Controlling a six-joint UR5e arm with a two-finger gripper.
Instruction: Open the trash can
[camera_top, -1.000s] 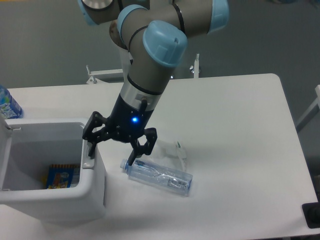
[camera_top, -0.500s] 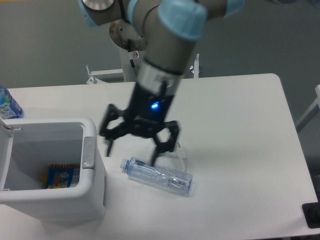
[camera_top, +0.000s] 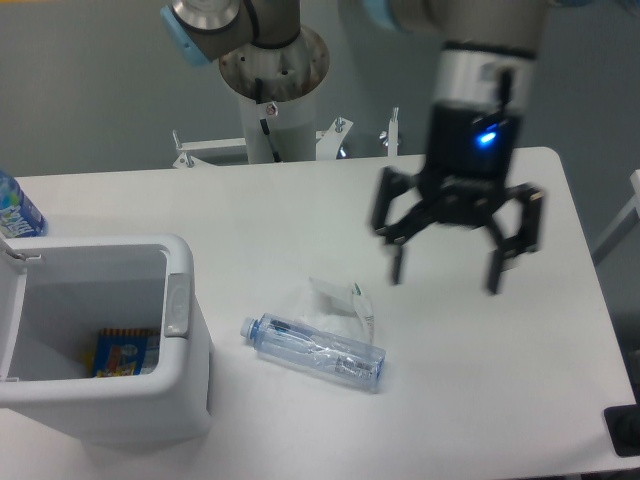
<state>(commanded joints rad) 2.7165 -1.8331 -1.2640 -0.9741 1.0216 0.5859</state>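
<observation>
Since a second ago the pincer (camera_top: 445, 272) has swung from the trash can's right rim, across the bottle, to the right half of the white surface (camera_top: 480, 400) — it now hangs above bare tabletop, well apart from the bin. Its black fingers (camera_top: 495, 270) are spread wide and point down, with nothing between them. A blue light glows on the wrist above.

Trash can (camera_top: 185, 385): at the lower left of the surface, top open, interior visible. The white lid (camera_top: 10, 315) stands up along its left edge. The grey latch button (camera_top: 177, 304) sits on the right rim. Inside, at the bottom, lies a yellow and blue packet (camera_top: 122, 353).

Clear plastic bottle (camera_top: 315, 352): lying on its side just right of the bin, cap end toward the bin, not touching it. A crumpled clear wrapper with a green mark (camera_top: 345, 300) lies against the bottle's far side.

Blue-labelled bottle (camera_top: 15, 210): at the far left edge, behind the bin, cut off by the frame.

Arm base column (camera_top: 275, 85): stands behind the surface's far edge. A dark object (camera_top: 625, 430) sits at the lower right corner — too cropped to identify.
</observation>
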